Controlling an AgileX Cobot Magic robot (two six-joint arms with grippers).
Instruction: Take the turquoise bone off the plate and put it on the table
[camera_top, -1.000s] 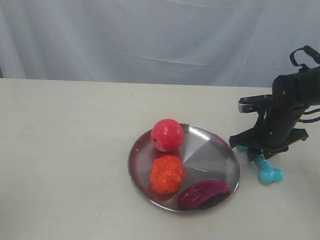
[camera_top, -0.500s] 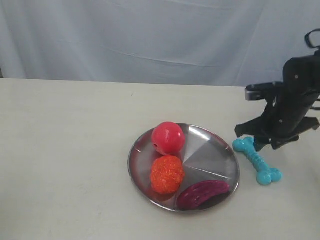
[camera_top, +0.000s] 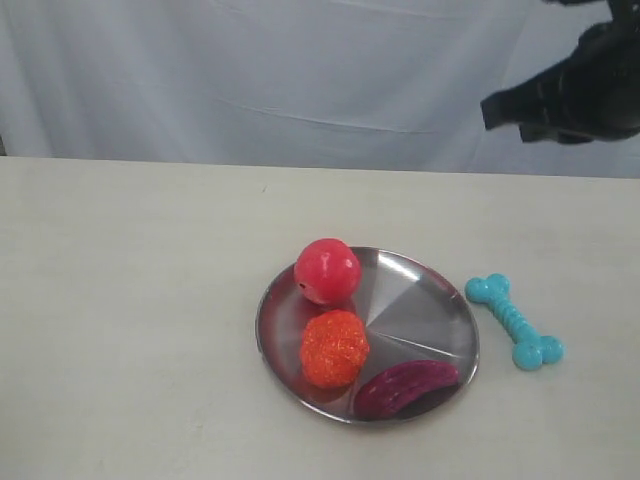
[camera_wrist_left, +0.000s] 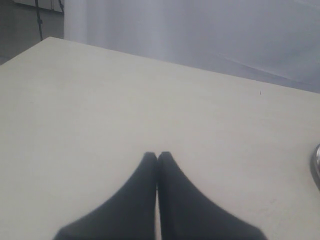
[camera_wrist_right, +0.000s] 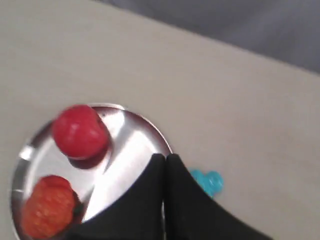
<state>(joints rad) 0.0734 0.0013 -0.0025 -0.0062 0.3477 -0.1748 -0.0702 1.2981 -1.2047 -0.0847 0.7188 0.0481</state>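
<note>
We count one turquoise bone (camera_top: 514, 321) on the table (camera_top: 130, 300), just beside one plate (camera_top: 420, 300); left gripper (camera_wrist_left: 158, 156) and right gripper (camera_wrist_right: 165, 159) both hold their jaws together, empty.

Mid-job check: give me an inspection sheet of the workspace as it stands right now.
Surface: cream table, matte, no spills seen.
Job's things: turquoise bone lies flat on the table just beside the plate, off it.
Clutter: red ball, orange ball and purple ribbed toy, all on the plate.
Hands: left hand shut, empty, over the table; right hand shut, empty, raised above the plate's edge.
Cables: nothing seen.
Surroundings: pale cloth backdrop behind the table.
</note>
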